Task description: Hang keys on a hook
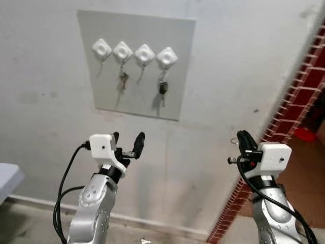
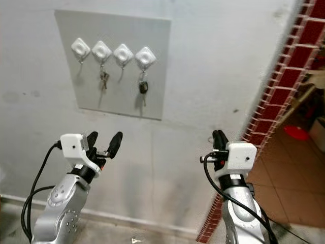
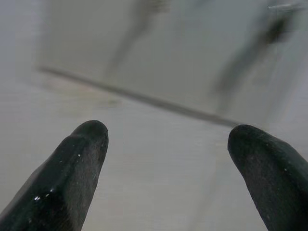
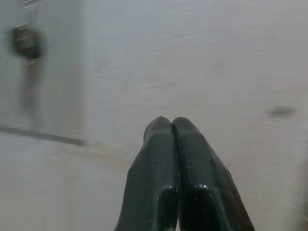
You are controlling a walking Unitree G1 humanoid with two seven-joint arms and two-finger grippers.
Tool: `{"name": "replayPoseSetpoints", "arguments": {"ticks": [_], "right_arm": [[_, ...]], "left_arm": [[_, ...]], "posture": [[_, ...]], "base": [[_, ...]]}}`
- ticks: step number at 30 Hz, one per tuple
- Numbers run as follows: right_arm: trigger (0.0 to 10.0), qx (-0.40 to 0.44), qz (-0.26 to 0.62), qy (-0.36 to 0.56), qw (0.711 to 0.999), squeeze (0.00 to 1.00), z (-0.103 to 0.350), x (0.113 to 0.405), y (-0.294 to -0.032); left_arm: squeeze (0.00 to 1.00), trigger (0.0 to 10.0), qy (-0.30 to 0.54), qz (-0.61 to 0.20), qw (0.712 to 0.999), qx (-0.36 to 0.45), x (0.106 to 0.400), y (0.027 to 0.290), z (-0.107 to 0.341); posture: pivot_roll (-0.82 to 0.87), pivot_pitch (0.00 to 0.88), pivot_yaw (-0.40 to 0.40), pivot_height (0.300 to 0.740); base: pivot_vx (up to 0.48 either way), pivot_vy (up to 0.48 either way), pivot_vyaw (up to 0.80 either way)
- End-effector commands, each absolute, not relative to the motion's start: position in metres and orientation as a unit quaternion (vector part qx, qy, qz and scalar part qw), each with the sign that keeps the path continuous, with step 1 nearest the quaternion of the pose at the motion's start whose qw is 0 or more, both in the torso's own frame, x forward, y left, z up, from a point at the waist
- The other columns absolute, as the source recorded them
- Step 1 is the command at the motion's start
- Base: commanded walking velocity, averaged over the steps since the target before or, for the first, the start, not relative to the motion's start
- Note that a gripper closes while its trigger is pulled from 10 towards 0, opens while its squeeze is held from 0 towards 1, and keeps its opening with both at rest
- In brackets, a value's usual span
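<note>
A grey panel [image 1: 136, 96] on the wall carries a row of white hooks. The leftmost hook [image 1: 101, 49] and the third hook [image 1: 144, 54] are bare. A silver key bunch [image 1: 123, 79] hangs from the second hook, and a black-headed key [image 1: 163, 87] from the fourth hook [image 1: 167, 57]. Below the panel, my left gripper [image 1: 128, 140] is raised and open, its fingers [image 3: 82, 163] wide apart and holding nothing. My right gripper [image 1: 244, 140] is raised to the right of the panel. Its fingertips [image 4: 173, 144] are pressed shut, with a metal ring held between them. The black key [image 4: 26, 43] looks blurred in the right wrist view.
A red-tiled wall edge [image 1: 297, 101] runs diagonally on the right, with brown floor tiles and a red object [image 1: 305, 134] beyond it. A pale surface corner [image 1: 7, 178] juts in at the far left. The wall meets the floor along a baseboard [image 1: 152, 223] below my arms.
</note>
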State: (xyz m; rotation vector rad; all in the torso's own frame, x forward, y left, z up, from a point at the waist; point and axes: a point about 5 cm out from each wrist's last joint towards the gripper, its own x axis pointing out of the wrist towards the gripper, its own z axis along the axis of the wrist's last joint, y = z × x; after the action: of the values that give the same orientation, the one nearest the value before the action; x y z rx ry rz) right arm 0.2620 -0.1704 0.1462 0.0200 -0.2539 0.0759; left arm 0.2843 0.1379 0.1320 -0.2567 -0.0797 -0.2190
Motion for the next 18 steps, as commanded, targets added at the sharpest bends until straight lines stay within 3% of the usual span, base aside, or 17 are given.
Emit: {"name": "replayPoseSetpoints", "arguments": {"ticks": [1, 18], "right_arm": [[10.0, 0.007, 0.036, -0.134, 0.990, 0.00, 0.150, 0.262, -0.173], [10.0, -0.004, 0.059, -0.162, 0.985, 0.00, 0.169, 0.278, -0.169]], "left_arm": [[0.00, 10.0, -0.042, -0.110, 0.985, -0.127, 0.285, 0.136, 0.133], [0.00, 10.0, -0.046, -0.122, 0.984, -0.120, 0.291, 0.130, 0.143]], "posture": [[0.03, 0.000, -0.054, 0.740], [0.02, 0.011, -0.054, 0.740]], "base": [[0.000, 0.000, 0.00], [0.000, 0.000, 0.00]]}}
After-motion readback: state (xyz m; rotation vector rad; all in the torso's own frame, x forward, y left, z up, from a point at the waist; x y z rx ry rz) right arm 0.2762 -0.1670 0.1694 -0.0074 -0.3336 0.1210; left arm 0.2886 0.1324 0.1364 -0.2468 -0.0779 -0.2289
